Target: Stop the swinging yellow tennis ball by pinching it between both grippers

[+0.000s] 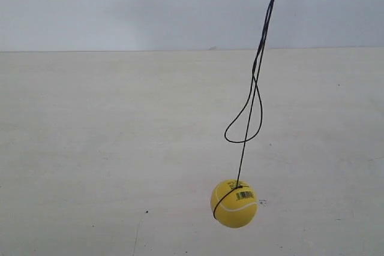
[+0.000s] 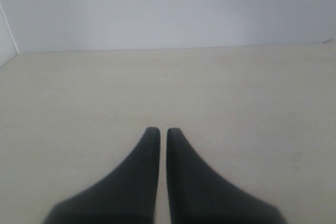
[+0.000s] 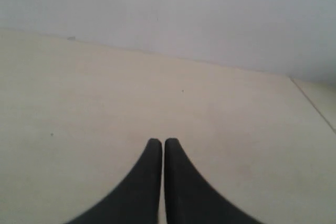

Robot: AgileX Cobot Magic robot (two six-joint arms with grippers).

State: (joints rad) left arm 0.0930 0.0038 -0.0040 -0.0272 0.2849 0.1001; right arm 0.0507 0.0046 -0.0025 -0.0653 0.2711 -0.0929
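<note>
The yellow tennis ball (image 1: 234, 203) hangs low in the exterior view, right of centre, just above the pale table. Its white seam and barcode sticker face the camera. A thin black cord (image 1: 258, 70) runs up from it to the top edge, with a loose loop partway down. Neither arm shows in the exterior view. My left gripper (image 2: 163, 130) is shut, its black pointed jaws nearly touching with nothing between them. My right gripper (image 3: 162, 141) is likewise shut and empty. The ball appears in neither wrist view.
A pale beige tabletop (image 1: 90, 148) spreads under everything and meets a plain white wall (image 1: 120, 4) at the back. A table edge or seam (image 3: 312, 103) shows in the right wrist view.
</note>
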